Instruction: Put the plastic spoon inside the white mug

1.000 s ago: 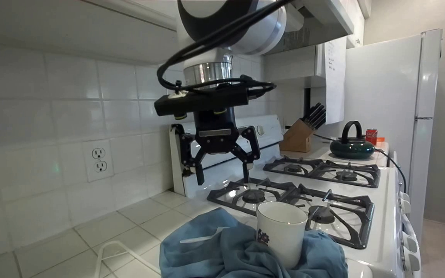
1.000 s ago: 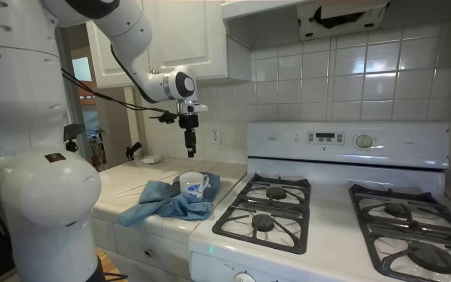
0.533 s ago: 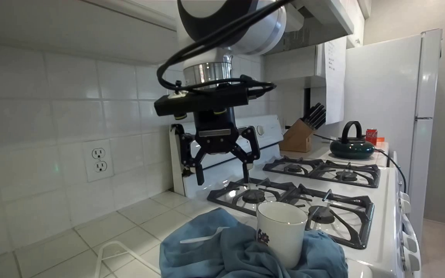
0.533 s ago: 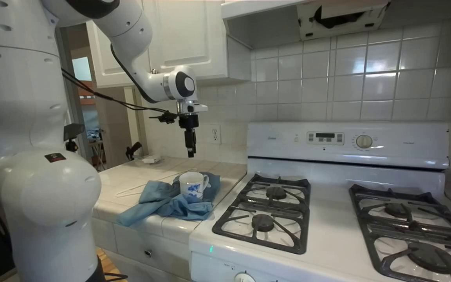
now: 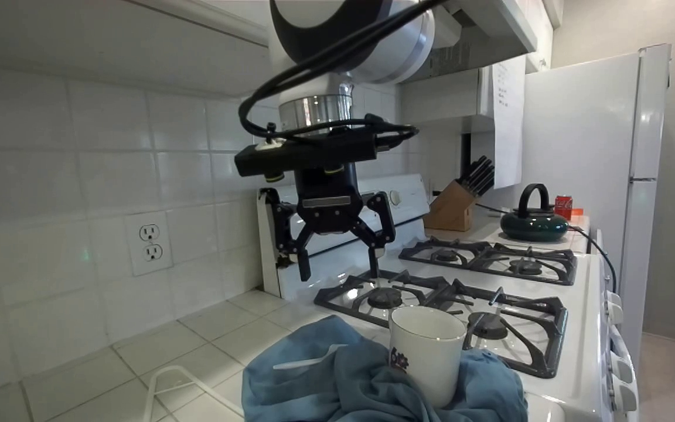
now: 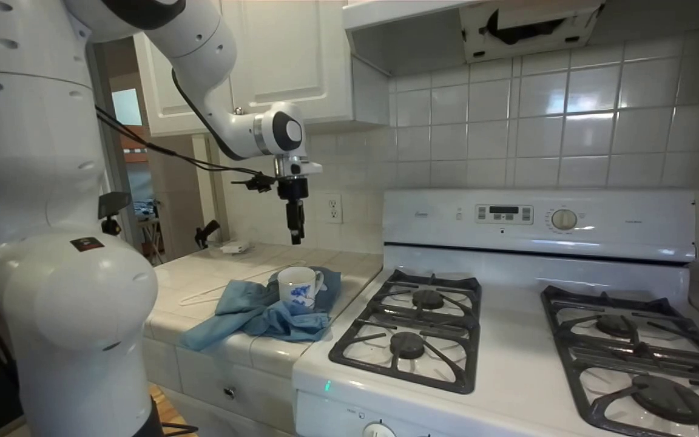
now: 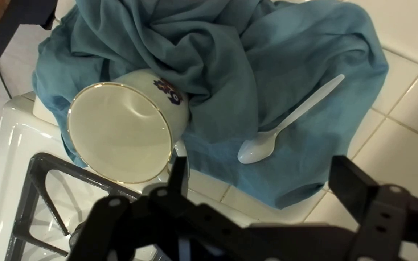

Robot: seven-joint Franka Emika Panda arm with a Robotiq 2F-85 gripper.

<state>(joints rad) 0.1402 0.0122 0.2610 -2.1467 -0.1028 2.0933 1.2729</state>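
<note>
The white plastic spoon lies on a crumpled blue cloth in an exterior view (image 5: 305, 363) and in the wrist view (image 7: 289, 120), bowl toward the stove side. I cannot make it out in the exterior view that shows the whole stove. The white mug, with a gold rim, handle and printed flowers, stands slightly tilted on the same cloth, in both exterior views (image 5: 428, 363) (image 6: 297, 285) and the wrist view (image 7: 122, 132); its inside looks empty. My gripper (image 5: 338, 276) (image 6: 296, 240) (image 7: 259, 166) is open, empty and pointing down, well above the cloth, spoon and mug.
The blue cloth (image 6: 252, 303) lies on the tiled counter beside the stove (image 6: 513, 303) with its black grates. A white hanger (image 5: 179, 370) lies on the counter. A green kettle (image 5: 534, 227) and a knife block (image 5: 452, 208) stand beyond. Cabinets (image 6: 292, 54) hang above.
</note>
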